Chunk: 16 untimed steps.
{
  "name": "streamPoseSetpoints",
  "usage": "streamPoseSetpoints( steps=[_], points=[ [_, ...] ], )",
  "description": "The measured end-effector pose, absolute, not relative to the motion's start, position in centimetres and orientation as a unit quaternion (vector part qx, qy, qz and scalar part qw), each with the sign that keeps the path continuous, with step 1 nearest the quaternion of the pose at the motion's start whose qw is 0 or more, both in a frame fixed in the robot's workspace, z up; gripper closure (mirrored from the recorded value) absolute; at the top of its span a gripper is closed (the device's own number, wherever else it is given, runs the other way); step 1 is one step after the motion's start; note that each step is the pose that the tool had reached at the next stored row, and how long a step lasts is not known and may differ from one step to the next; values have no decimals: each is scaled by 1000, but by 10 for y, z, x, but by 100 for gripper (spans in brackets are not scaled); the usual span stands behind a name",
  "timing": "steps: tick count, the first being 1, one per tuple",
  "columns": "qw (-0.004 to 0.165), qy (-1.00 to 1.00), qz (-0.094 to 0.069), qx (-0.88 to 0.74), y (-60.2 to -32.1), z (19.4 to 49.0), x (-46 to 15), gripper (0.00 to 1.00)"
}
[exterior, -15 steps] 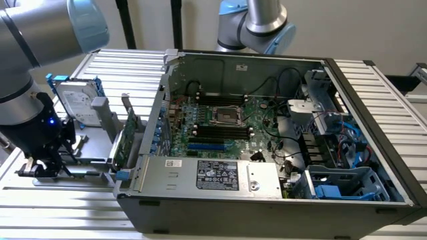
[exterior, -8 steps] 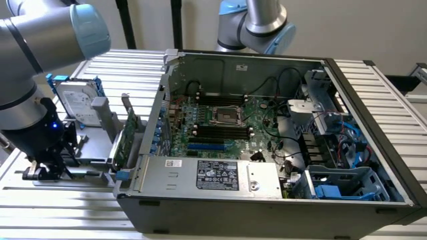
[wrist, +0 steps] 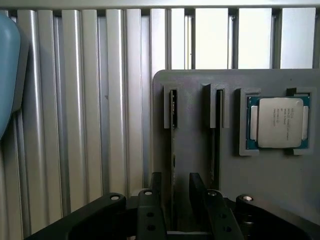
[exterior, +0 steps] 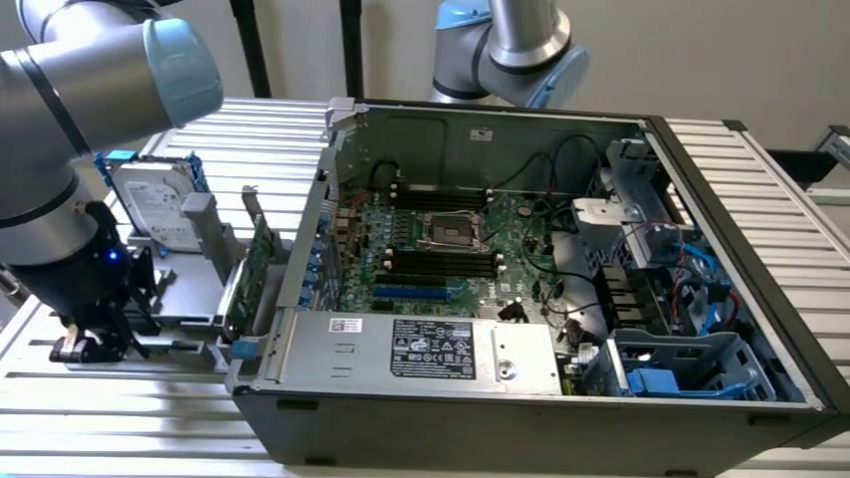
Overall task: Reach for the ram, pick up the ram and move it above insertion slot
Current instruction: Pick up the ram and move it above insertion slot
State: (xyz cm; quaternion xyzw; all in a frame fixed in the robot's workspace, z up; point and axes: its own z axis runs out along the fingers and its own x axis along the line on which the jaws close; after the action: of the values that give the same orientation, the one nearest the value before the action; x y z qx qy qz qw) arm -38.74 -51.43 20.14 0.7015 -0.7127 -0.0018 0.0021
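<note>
In the wrist view the ram (wrist: 173,145) stands on edge in a slot of a grey holder (wrist: 195,100), seen from above as a thin dark strip. My gripper (wrist: 175,192) is open, one black finger (wrist: 156,192) on each side of the ram's near end, and I cannot tell if they touch it. In the exterior view the gripper (exterior: 96,344) is low over the holder (exterior: 186,299), at that view's left of the open computer case. The black memory slots (exterior: 445,262) lie on the motherboard inside the case.
A processor chip (wrist: 277,122) sits in a recess of the holder, beside a second narrow slot (wrist: 218,130). A hard drive in a blue frame (exterior: 153,204) and a green expansion card (exterior: 253,274) stand between gripper and case wall (exterior: 313,229). A second arm (exterior: 512,50) stands behind the case.
</note>
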Motion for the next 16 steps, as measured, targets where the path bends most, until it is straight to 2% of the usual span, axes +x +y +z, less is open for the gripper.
streamPoseSetpoints(
  steps=[10,11,12,13,15,16],
  points=[
    [2,-710,-2,704,-514,198,-387,64],
    [2,-710,-2,704,-514,198,-387,66],
    [2,-710,-2,704,-514,198,-387,73],
    [2,-710,-2,704,-514,198,-387,73],
    [2,-710,-2,704,-514,198,-387,85],
    [2,-710,-2,704,-514,198,-387,85]
  ],
)
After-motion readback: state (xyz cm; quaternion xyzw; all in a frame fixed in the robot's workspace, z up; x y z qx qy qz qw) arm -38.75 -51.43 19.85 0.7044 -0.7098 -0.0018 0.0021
